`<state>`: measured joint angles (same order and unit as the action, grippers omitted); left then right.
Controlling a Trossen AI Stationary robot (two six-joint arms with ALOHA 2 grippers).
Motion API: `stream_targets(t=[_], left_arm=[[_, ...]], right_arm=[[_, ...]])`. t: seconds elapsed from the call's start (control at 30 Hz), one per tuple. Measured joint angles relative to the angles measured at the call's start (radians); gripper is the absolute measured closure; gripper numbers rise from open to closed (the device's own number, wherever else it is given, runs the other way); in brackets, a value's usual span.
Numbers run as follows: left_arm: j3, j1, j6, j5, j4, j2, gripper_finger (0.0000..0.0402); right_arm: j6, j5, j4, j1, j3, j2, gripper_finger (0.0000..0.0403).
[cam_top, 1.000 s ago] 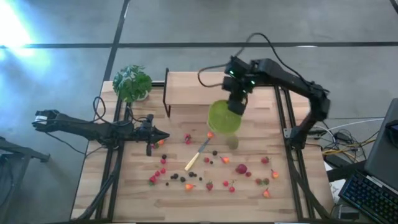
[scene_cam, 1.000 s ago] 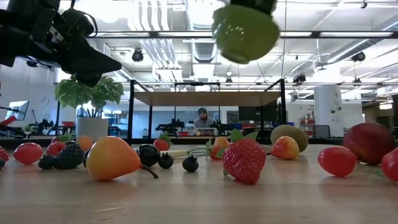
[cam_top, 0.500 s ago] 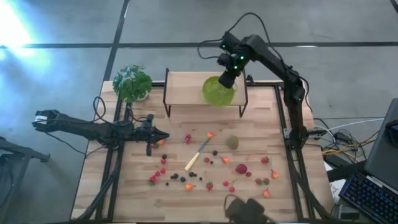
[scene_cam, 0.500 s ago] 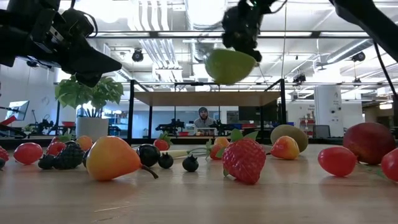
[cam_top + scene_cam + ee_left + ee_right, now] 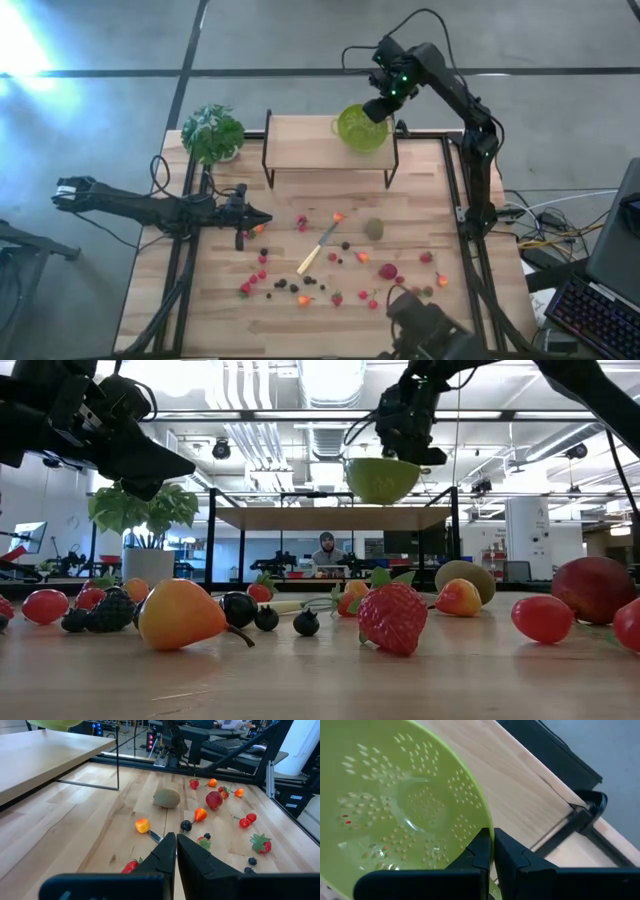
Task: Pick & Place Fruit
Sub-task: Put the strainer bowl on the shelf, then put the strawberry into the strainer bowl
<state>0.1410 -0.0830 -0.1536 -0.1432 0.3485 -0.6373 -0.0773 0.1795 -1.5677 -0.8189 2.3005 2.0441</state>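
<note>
Scattered over the front half of the wooden surface (image 5: 300, 320): the fruit (image 5: 388, 271), small, hard-looking and glossy, probably light and quick to roll, best pinched across the widest part. Beside it, left tool (image 5: 262, 220) hovering pinched shut and empty. On the raised shelf (image 5: 300, 145) behind, right tool (image 5: 377, 110) clamped on the rim of the green colander (image 5: 360, 130).

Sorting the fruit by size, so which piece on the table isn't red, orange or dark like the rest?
The kiwi-like ball, brown-green and larger than most of the fruit, lying alone on the table just right of the knife.
</note>
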Motion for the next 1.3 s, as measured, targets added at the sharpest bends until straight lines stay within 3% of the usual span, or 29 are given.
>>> stream_targets(t=[0.7,1.17,1.3], left_arm=[[0.000,0.000,0.000,0.000,0.001,0.000,0.0381],[0.000,0.000,0.000,0.000,0.001,0.000,0.0381],[0.000,0.000,0.000,0.000,0.001,0.000,0.0381]], right_arm=[[-0.072,0.002,-0.004,-0.014,-0.060,0.001,0.0392],[-0.031,0.001,-0.003,-0.013,-0.045,0.001,0.0326],[-0.016,-0.045,-0.003,-0.013,-0.016,0.000,0.0303]])
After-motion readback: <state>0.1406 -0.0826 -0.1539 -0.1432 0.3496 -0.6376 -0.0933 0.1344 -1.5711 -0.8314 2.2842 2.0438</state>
